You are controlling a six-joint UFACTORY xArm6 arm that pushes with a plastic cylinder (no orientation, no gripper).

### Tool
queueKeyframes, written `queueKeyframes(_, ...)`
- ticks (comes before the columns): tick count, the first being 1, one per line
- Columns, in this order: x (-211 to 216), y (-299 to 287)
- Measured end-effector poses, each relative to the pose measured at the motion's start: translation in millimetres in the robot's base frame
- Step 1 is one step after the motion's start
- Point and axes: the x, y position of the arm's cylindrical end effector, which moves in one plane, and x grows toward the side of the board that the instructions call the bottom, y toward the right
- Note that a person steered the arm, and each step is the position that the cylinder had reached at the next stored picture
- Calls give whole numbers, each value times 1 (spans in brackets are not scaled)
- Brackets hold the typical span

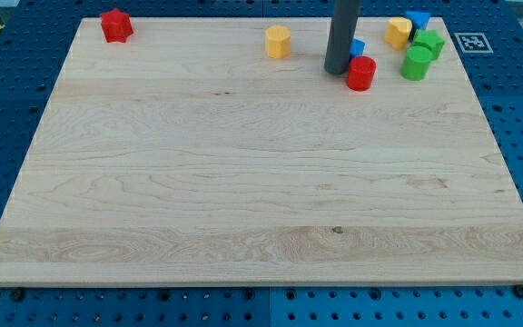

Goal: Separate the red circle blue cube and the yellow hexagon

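My tip [338,71] sits on the worktop [243,182] just left of the red circle [361,73], blue cube [358,46] peeking behind the rod. Yellow hexagon [278,42] well left. No end effector jaws, just a rod.

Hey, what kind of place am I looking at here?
Probably a robotics lab test bench. A wooden board lies on a blue perforated table, a printed marker tag sits at the board's top right corner, and my tip stands just left of the red circle among small coloured blocks.
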Motion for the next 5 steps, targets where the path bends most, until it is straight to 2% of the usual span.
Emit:
queueKeyframes(3, -27, 42)
queueKeyframes(5, -12, 20)
